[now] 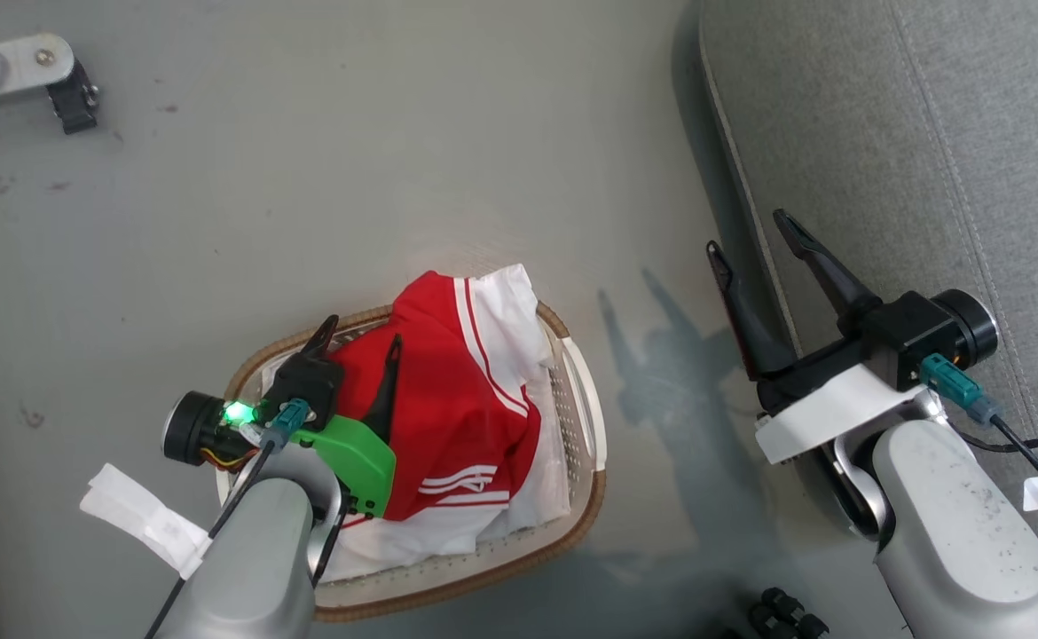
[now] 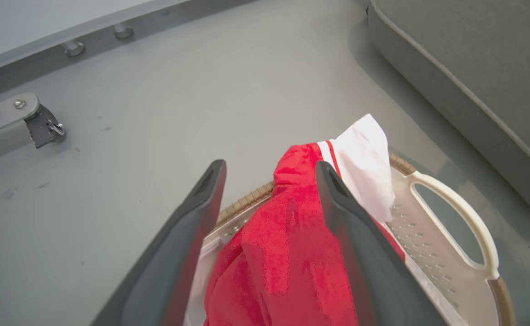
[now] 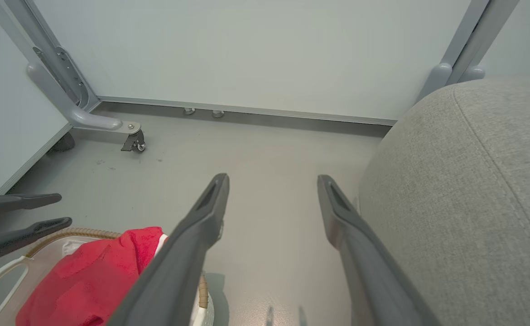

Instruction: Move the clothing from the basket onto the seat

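Note:
The clothing point(image 1: 448, 399) is a bright red heap with white stripes, piled above the rim of the basket point(image 1: 585, 417), which stands on the floor low in the head view. My left gripper point(image 1: 357, 342) hangs open over the heap's left side. In the left wrist view red clothing point(image 2: 283, 253) shows between its spread fingers point(image 2: 360, 253); I cannot tell whether they touch it. My right gripper point(image 1: 750, 235) is open and holds nothing, above the floor by the front edge of the grey seat point(image 1: 927, 133). The right wrist view shows the seat point(image 3: 464, 190) beside my right gripper point(image 3: 272, 181).
White cloth point(image 1: 506, 306) sticks up at the basket's far side. A metal frame leg with a caster point(image 1: 62, 84) sits on the floor at the far left. A wall with grey frame posts point(image 3: 61, 90) closes the far end. Small black parts point(image 1: 785, 612) lie near my base.

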You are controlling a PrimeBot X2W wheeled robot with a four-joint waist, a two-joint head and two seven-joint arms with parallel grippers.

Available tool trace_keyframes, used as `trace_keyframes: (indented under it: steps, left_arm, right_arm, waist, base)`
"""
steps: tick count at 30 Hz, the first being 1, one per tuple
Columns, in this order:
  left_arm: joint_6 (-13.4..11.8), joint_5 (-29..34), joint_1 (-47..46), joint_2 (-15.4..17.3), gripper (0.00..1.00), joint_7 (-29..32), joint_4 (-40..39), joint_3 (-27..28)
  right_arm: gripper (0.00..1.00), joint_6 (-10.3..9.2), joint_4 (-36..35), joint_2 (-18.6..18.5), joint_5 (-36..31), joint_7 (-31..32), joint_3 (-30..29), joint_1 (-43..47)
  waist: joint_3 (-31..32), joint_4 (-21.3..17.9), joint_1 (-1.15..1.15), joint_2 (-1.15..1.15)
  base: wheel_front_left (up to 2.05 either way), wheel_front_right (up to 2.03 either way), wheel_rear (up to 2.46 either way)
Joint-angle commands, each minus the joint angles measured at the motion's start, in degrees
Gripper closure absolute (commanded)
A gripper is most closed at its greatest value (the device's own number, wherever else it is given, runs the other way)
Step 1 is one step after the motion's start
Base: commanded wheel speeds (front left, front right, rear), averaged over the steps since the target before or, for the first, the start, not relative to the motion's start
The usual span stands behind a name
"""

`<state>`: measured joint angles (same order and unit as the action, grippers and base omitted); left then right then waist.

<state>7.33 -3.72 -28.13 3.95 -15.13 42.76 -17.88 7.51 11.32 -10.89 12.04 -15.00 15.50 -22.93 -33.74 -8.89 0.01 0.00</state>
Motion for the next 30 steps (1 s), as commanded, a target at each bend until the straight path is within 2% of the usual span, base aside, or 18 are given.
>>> trace_keyframes:
  steps: [1, 10, 14, 30]
  left_arm:
    - [0.19, -1.01, -1.73, 0.8, 0.0, -0.04, 1.21, -0.51]
    - [0.2, -8.07, -6.92, 2.9, 0.0, -0.03, 13.67, -5.12]
    - [0.2, -11.34, -9.95, 2.35, 0.0, -0.03, 19.32, -7.74]
    - [0.21, -22.97, -14.23, 1.55, 0.0, 1.83, 24.35, -23.51]
  right_arm:
    - [0.0, -0.04, -0.31, -0.13, -0.01, -0.27, 0.84, -0.83]
    - [0.0, -0.04, -0.6, -0.54, 0.62, -0.27, 2.38, -1.12]
    - [0.0, -0.04, -0.71, -0.58, 0.66, -0.27, 2.51, -1.27]
    - [0.0, -0.04, -1.6, 0.6, 1.06, -0.27, 3.65, -2.67]
  waist:
    - [-5.13, -2.14, -0.01, 0.0]
    - [-9.64, -3.24, -0.01, 0.0]
    - [-10.94, -3.34, -0.01, 0.0]
    - [-14.5, -3.86, -0.01, 0.0]
  base:
    - [0.0, 0.0, 0.0]
    - [0.0, 0.0, 0.0]
    - [0.0, 0.0, 0.0]
    - [0.0, 0.0, 0.0]
